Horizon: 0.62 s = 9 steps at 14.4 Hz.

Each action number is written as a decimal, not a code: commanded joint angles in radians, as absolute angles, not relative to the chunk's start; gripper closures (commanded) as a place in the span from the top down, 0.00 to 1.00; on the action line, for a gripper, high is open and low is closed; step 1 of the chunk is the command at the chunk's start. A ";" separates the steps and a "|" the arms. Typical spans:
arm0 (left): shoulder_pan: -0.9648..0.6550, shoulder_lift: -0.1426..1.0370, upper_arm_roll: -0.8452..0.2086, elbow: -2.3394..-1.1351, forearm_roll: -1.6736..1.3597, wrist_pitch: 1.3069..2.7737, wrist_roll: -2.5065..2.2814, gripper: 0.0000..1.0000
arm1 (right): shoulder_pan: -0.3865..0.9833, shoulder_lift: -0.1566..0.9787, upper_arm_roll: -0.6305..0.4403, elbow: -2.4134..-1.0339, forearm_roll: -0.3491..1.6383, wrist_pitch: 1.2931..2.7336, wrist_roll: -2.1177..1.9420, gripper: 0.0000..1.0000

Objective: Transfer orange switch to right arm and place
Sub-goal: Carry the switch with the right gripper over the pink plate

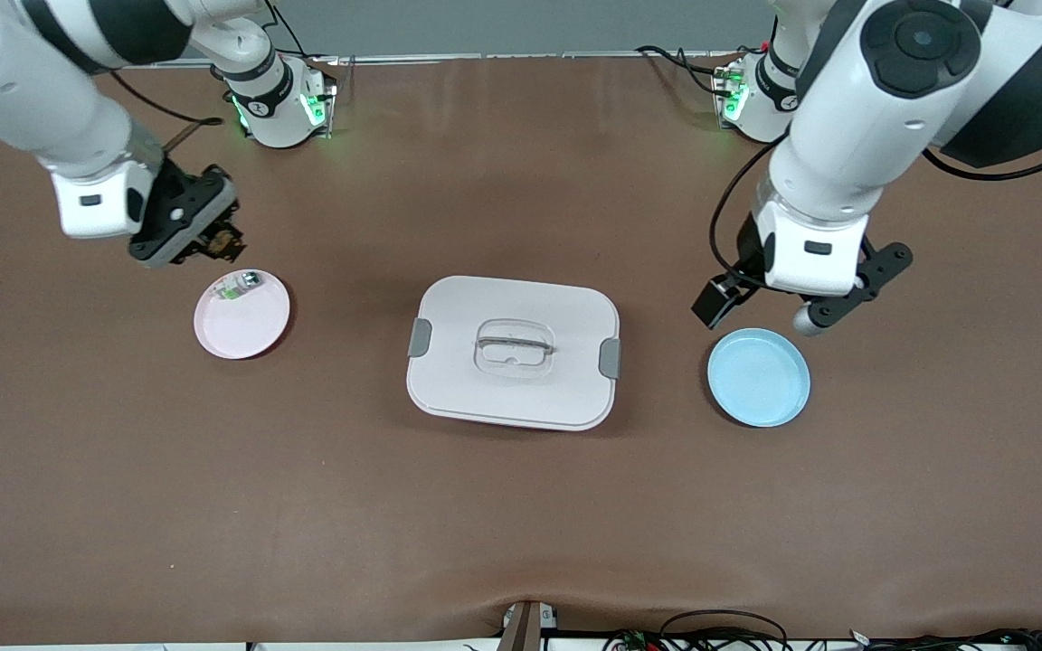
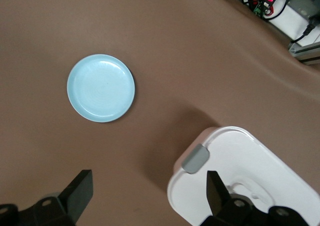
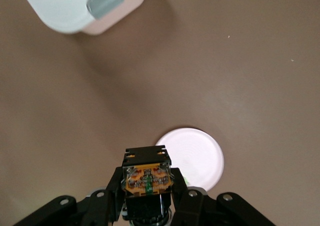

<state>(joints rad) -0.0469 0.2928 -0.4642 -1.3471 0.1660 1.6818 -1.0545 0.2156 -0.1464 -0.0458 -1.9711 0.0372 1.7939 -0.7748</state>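
The orange switch [image 3: 148, 178] sits clamped in the fingers of the right gripper [image 1: 212, 242], held high in the air near the pink plate [image 1: 250, 325], while the left gripper [image 2: 147, 198] waits with fingers spread wide near the blue plate [image 1: 759, 377] on the tabletop [image 1: 521, 506].

My left gripper [image 1: 788, 312] is plainly visible in the front view, and its wrist view cuts both fingers [image 2: 75, 193] off at the frame edge. My right gripper [image 3: 147, 201] covers the lower part of the orange switch [image 3: 148, 178] and part of the pink plate [image 3: 197, 153]. The green-and-white part [image 1: 239, 285] is too small to make out.
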 commanded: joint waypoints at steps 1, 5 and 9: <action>0.017 0.275 -0.465 -1.364 0.181 1.661 -0.904 1.00 | 0.152 -0.166 -0.028 -2.017 -0.024 1.819 -0.923 0.00; 0.101 0.270 -0.465 -1.364 0.181 1.645 -0.709 1.00 | 0.095 -0.166 -0.028 -2.107 -0.049 1.937 -1.106 0.00; 0.172 0.264 -0.466 -1.359 0.183 1.635 -0.560 1.00 | 0.032 -0.163 -0.028 -2.244 -0.049 2.127 -1.221 0.00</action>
<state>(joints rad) 0.1415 0.2898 -0.4614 -1.3491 0.1666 1.6520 -0.6298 0.0760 -0.1448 -0.0459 -2.1673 -0.0314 2.0489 -1.1685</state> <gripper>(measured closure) 0.000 0.581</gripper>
